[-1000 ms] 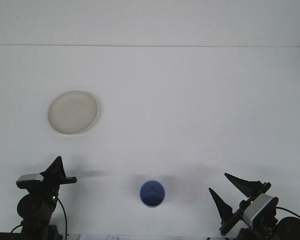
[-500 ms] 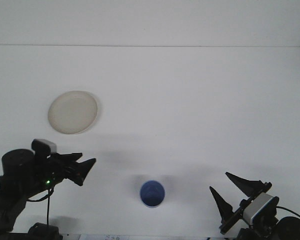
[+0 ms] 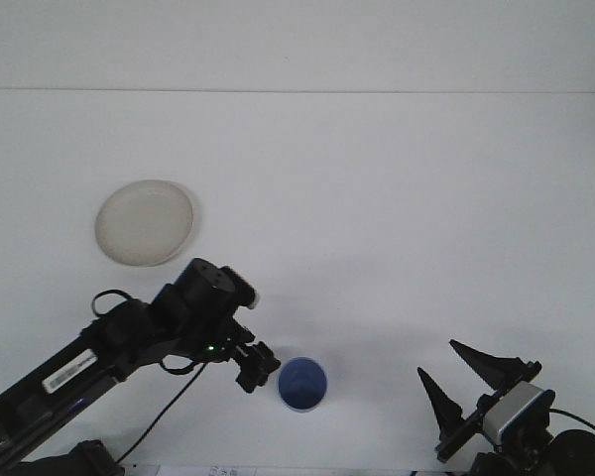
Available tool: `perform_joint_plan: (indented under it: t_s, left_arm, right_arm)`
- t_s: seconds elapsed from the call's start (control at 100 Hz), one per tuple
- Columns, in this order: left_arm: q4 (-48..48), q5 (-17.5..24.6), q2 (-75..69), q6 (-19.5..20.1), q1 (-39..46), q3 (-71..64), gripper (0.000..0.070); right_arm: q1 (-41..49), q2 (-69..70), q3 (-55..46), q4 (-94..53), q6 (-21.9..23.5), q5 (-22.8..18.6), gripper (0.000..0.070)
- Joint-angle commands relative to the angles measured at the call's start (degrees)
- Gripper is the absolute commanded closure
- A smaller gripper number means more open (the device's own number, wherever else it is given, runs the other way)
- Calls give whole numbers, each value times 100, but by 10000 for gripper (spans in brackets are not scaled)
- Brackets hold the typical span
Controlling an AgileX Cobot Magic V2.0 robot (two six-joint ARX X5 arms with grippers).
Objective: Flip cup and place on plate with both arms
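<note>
Your small blue plastic cup point(image 3: 302, 384) stands mouth up at the near middle of the white table point(image 3: 397, 218), with the left tool point(image 3: 257, 366) just beside its left rim; you cannot tell that tool's state. The right tool point(image 3: 458, 376) rests spread apart, near right. The round cream plate point(image 3: 145, 222) lies far left.

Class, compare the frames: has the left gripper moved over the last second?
Yes. The left gripper has swung rightward across the table, from the bottom-left corner to just beside the blue cup, which stayed put.
</note>
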Motion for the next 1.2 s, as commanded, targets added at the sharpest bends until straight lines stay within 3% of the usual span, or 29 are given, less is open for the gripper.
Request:
perform_joint_plan:
  t_s: [0.0,0.37,0.41,0.52,0.67,0.8,0.92,1.19]
  left_arm:
    - [109,-74,275,-131,-164,129,236]
    - [428,-155,1495,-129,-675,129,261]
    - [431,-240,1572,-129,-699,129,314]
    - [424,-363,1733,-122,-737,129,546]
    - [411,-363,1794,-81,-780,129,699]
    - [297,-376,1781,-52,-804,170,689]
    - [-109,-581,1770,216,-793,387,689]
    - [-1049,-1650,1178,874,-37,1506,691]
  right_arm:
    - [52,24,39,52,-37,9,266]
    - [52,24,39,-42,-37,13,267]
    - [52,24,39,-39,-37,13,267]
    - [52,24,39,-37,-37,13,267]
    - [52,24,39,-33,-37,13,267]
    - [52,24,39,-35,-37,13,267]
    - [52,24,39,-33,-35,13,267]
    - [52,24,39,-37,-20,13,267]
